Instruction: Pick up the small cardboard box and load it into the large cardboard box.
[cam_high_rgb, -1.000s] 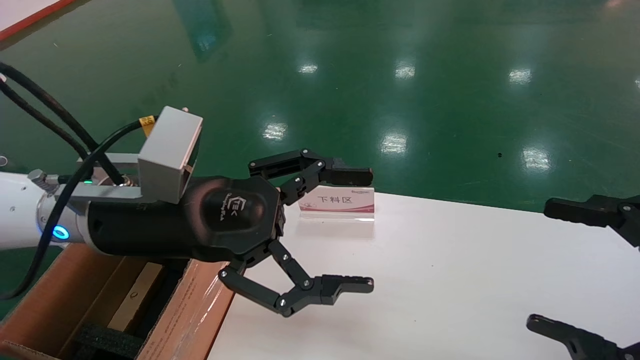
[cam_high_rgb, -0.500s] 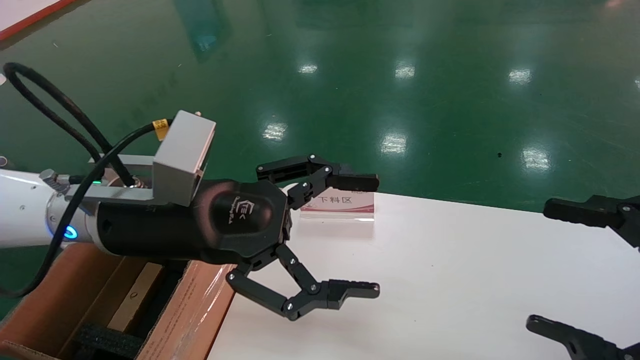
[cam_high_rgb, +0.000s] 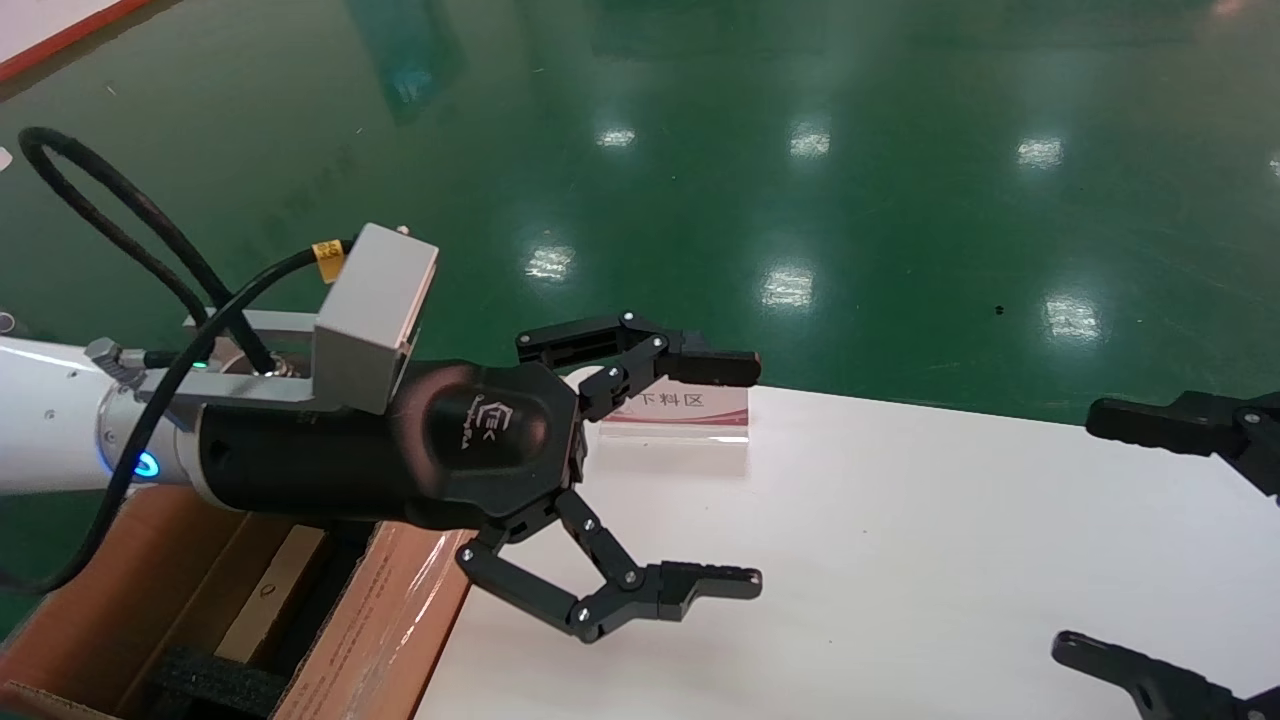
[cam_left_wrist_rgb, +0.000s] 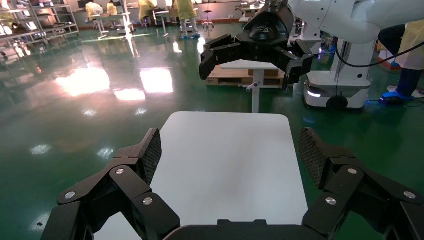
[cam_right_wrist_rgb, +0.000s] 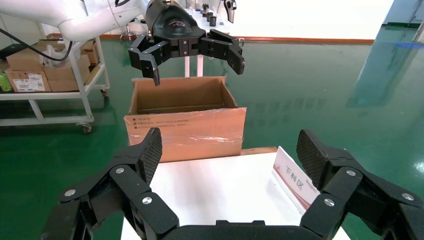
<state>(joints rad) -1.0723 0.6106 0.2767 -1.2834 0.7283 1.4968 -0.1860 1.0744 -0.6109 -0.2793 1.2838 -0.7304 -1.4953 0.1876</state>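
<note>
The right hand (cam_right_wrist_rgb: 227, 160) has its fingers (cam_right_wrist_rgb: 150, 150) spread wide above the white desk (cam_right_wrist_rgb: 215, 187). Beyond them stands the large cardboard box (cam_right_wrist_rgb: 185, 125), flaps up, with the left hand (cam_right_wrist_rgb: 192, 52) splayed above it. A sign (cam_right_wrist_rgb: 295, 182) stands near one finger.

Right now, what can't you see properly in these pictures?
- Small cardboard box: head view shows only a tan strip; the left gripper and its arm cover the rest.
- Large cardboard box: cut off by the frame's bottom edge.
- Right gripper: only fingertips show at the edge.
- Sign: lettering partly hidden by a finger.
</note>
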